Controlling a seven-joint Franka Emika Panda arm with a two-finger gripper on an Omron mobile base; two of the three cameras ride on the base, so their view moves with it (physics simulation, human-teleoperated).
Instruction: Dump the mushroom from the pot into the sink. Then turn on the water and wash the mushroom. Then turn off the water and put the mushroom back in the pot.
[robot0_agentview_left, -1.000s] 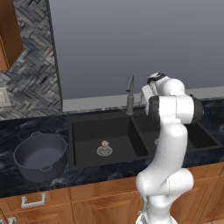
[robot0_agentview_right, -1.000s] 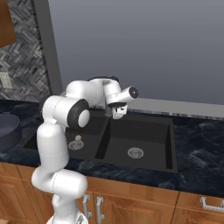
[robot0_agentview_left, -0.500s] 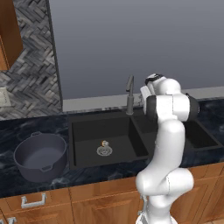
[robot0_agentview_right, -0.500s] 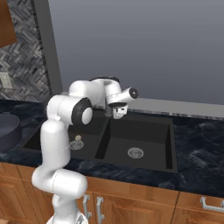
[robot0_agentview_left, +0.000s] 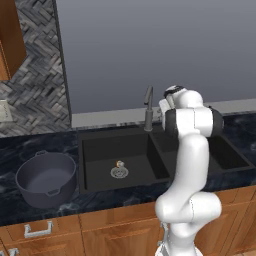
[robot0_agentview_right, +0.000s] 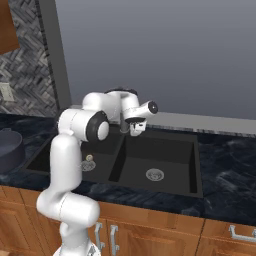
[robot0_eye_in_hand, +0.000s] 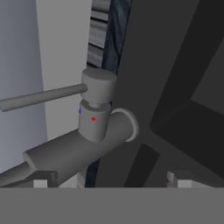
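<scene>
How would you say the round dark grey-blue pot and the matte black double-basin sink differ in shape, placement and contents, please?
The round dark grey-blue pot is circular with small loop handles and stands on the dark counter; the matte black double-basin sink is rectangular and set into that counter. The pot looks empty, whereas the sink's left basin holds the tiny brown-capped mushroom beside its silver drain. Both are dark, deep and open-topped.

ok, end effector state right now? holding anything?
End effector: open, holding nothing, close to the faucet but not gripping it.
</scene>
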